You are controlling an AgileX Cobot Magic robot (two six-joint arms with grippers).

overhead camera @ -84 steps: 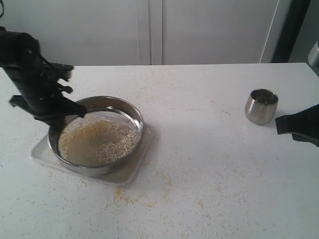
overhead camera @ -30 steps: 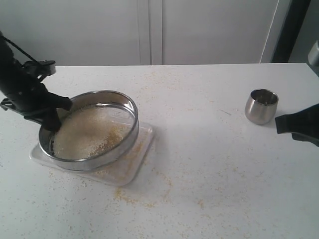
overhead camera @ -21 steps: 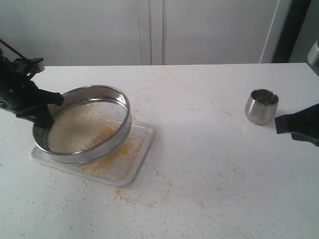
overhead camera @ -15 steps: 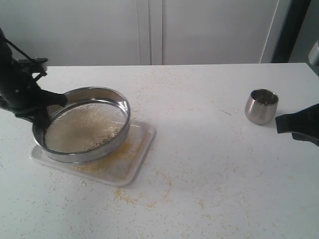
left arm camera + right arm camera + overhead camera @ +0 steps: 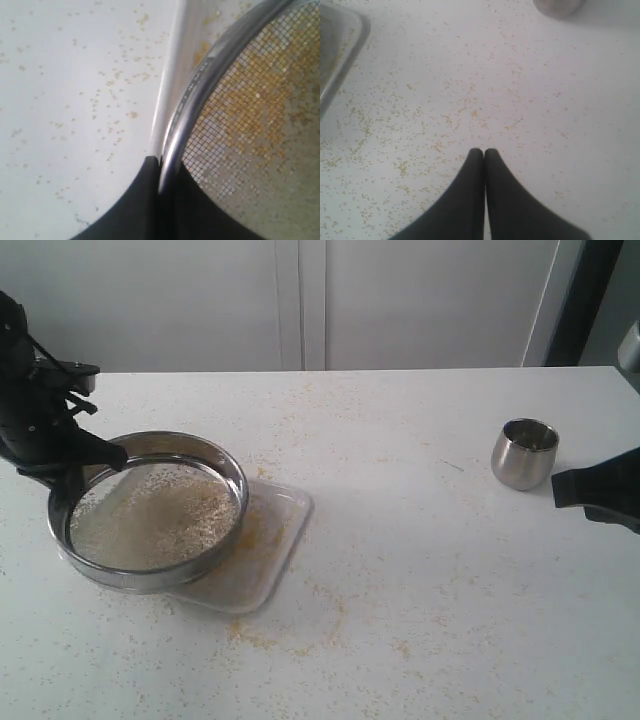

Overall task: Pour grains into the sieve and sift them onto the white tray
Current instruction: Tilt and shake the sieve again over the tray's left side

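Observation:
The round steel sieve (image 5: 232, 502) is held just above the left part of the white tray (image 5: 283, 540), level, with pale grains (image 5: 150, 515) spread on its mesh. My left gripper (image 5: 75, 472) is shut on the sieve's left rim. In the left wrist view the two black fingers pinch the steel rim (image 5: 200, 95) at the left gripper (image 5: 165, 162), and golden grains (image 5: 260, 90) show through the mesh above the tray's edge (image 5: 172, 75). Fine golden grains (image 5: 258, 535) lie on the uncovered part of the tray. My right gripper (image 5: 484, 151) is shut and empty, far right (image 5: 557, 490).
A small steel cup (image 5: 525, 452) stands upright at the right, just beyond the right gripper; its base shows in the right wrist view (image 5: 559, 6). Spilled grains dot the white table (image 5: 330, 610) around and in front of the tray. A tray corner (image 5: 340, 55) shows too.
The left gripper has carried the sieve leftward and brought it from tilted to level. More of the tray's right side is uncovered, with golden grains on it. The right arm has not moved.

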